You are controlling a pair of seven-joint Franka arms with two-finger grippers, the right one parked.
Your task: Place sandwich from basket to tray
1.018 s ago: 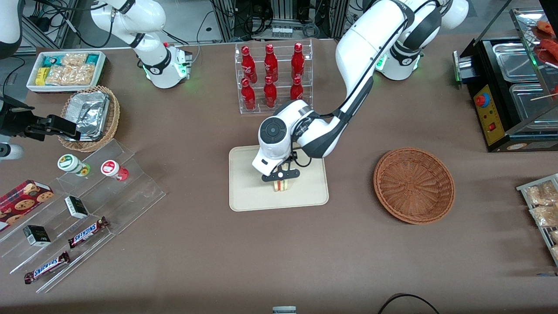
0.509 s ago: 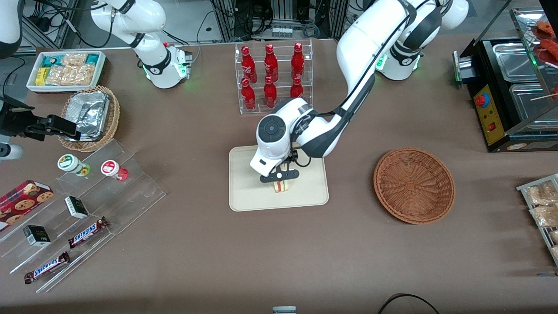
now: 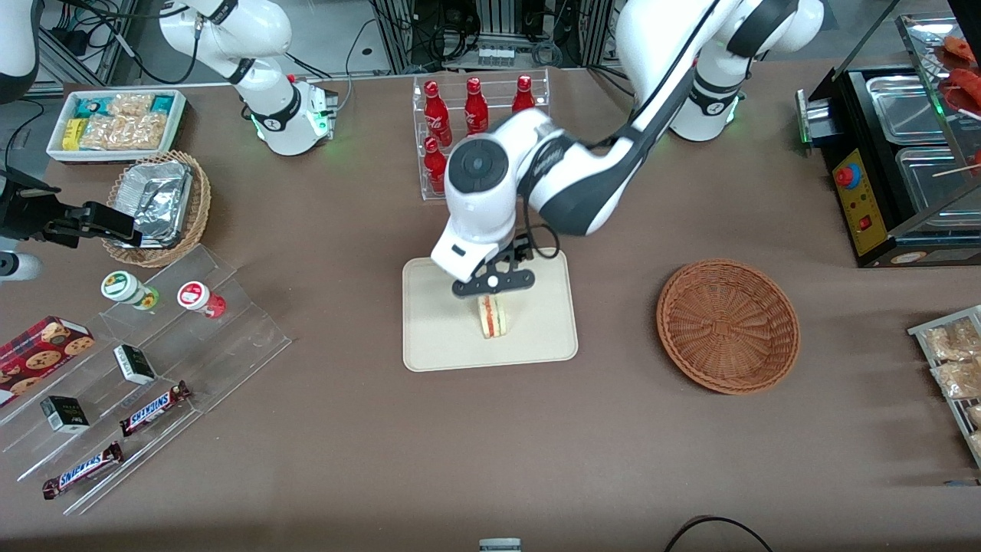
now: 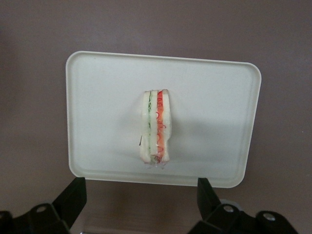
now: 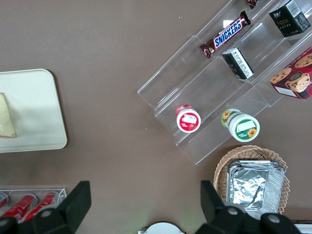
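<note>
Gripper [image 3: 493, 282] risen since earlier, fingers spread wide, empty; sandwich [image 3: 493, 316] directly below, on tray [image 3: 429, 337].

Sandwich [image 3: 493, 316] on edge mid tray [image 3: 437, 345]; basket [image 3: 728, 326] w/o contents.

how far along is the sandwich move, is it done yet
Nearly done. The sandwich stands on its edge on the tray, and the basket holds nothing. The gripper hangs open above the sandwich, touching nothing. Nothing is in hand; what seems left is only for the arm to pull clear.
</note>
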